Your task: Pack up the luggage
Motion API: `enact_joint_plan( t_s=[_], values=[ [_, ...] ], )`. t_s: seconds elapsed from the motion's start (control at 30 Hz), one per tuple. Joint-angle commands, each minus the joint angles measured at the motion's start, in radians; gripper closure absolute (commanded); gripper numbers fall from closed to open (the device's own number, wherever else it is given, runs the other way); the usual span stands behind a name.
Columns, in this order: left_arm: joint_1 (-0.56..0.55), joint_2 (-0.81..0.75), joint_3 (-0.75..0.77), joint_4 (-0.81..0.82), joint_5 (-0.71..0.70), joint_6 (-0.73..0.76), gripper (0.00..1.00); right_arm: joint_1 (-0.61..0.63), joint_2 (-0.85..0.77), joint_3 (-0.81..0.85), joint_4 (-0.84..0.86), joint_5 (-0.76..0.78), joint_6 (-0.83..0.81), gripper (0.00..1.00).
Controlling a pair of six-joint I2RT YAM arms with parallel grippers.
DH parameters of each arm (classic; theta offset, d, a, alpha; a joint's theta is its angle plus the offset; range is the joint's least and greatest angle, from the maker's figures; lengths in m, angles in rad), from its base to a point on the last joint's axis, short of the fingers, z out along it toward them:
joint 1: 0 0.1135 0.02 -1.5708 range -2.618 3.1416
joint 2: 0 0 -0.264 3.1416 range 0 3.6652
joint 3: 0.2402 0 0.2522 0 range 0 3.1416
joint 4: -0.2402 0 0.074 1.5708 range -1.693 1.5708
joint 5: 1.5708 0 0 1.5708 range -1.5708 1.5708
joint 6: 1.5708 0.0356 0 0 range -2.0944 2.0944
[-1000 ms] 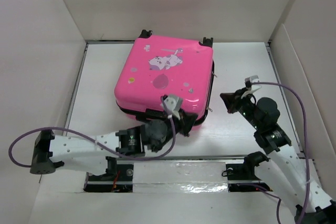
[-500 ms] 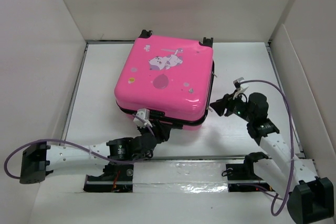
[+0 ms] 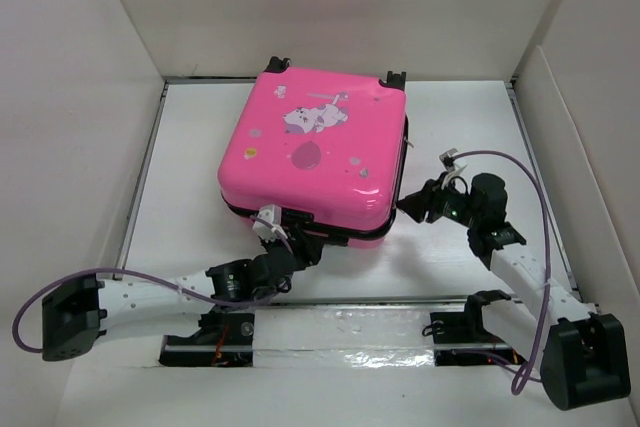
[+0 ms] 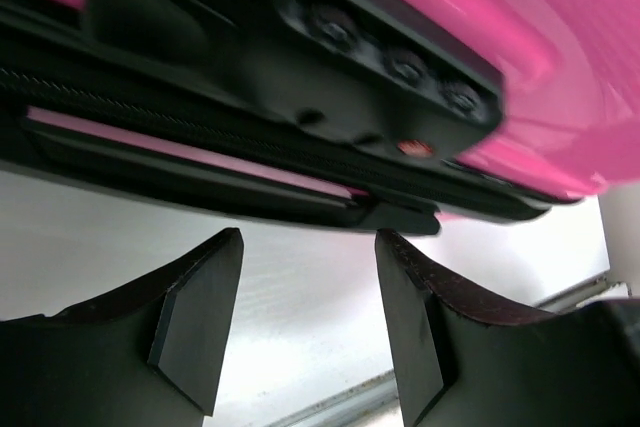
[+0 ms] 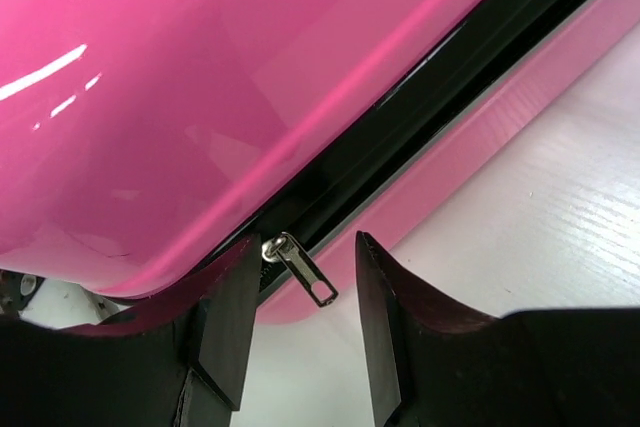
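The luggage (image 3: 315, 152), a bright pink hard-shell case with cartoon stickers, lies flat and closed in the middle of the white table. My left gripper (image 3: 300, 247) sits low at its near edge, open, just below the black lock panel with its dials (image 4: 400, 67); nothing lies between the fingers (image 4: 200, 317). The right gripper (image 3: 410, 205) is at the case's near right corner, open. A silver zipper pull (image 5: 305, 269) hangs from the black zipper seam between its fingertips, unclamped.
White walls (image 3: 90, 97) box in the table on the left, back and right. Black caster wheels (image 3: 278, 64) stick out at the case's far edge. A metal rail (image 3: 350, 332) with the arm bases runs along the near edge. Purple cables (image 3: 540, 217) loop off both arms.
Both grippers went from shut to open. The left one dropped and drew back to the case's near edge. The right one moved left and down to the case's corner, around the zipper pull.
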Motion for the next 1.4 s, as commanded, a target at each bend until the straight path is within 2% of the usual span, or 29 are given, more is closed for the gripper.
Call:
enact_joint_plan(
  t_s=[0.0, 0.17, 0.3, 0.4, 0.43, 0.53, 0.77, 0.87, 0.93, 1.07, 1.2, 1.33, 1.37],
  values=[
    [0.058, 0.012, -0.027, 0.071, 0.044, 0.018, 0.48, -0.006, 0.017, 0.002, 0.059, -0.037, 0.007, 0.52],
    [0.122, 0.024, -0.044, 0.142, 0.094, 0.059, 0.47, -0.015, 0.038, -0.009, 0.079, -0.033, 0.016, 0.47],
    [0.132, 0.052, -0.033, 0.166, 0.133, 0.082, 0.47, -0.015, 0.079, -0.006, 0.107, -0.070, 0.021, 0.48],
    [0.132, 0.069, -0.033, 0.181, 0.159, 0.088, 0.49, -0.015, 0.101, -0.006, 0.122, -0.076, 0.030, 0.53],
    [0.132, 0.075, -0.036, 0.201, 0.168, 0.091, 0.50, -0.015, 0.107, -0.008, 0.124, -0.076, 0.033, 0.59],
    [0.132, 0.090, -0.048, 0.255, 0.200, 0.102, 0.53, -0.015, 0.106, -0.027, 0.137, -0.088, 0.045, 0.62],
    [0.040, 0.158, -0.001, 0.269, 0.159, 0.122, 0.56, -0.015, 0.041, -0.075, 0.117, -0.068, 0.079, 0.61],
    [0.040, 0.161, 0.011, 0.255, 0.136, 0.122, 0.56, -0.015, -0.009, -0.080, 0.073, -0.030, 0.079, 0.62],
    [0.040, 0.161, 0.014, 0.225, 0.101, 0.116, 0.56, -0.015, -0.031, -0.083, 0.055, -0.013, 0.079, 0.66],
    [0.127, 0.143, 0.018, 0.168, 0.087, 0.119, 0.57, -0.015, -0.042, -0.087, 0.062, 0.010, 0.077, 0.91],
    [0.213, 0.049, -0.018, 0.151, 0.120, 0.159, 0.57, -0.015, -0.017, -0.078, 0.068, -0.004, 0.074, 0.97],
    [0.222, -0.011, -0.029, 0.154, 0.154, 0.196, 0.58, -0.015, -0.006, -0.077, 0.068, -0.021, 0.073, 1.00],
    [0.222, -0.012, -0.029, 0.163, 0.169, 0.209, 0.62, -0.006, -0.011, -0.077, 0.065, -0.018, 0.076, 1.00]
  ],
)
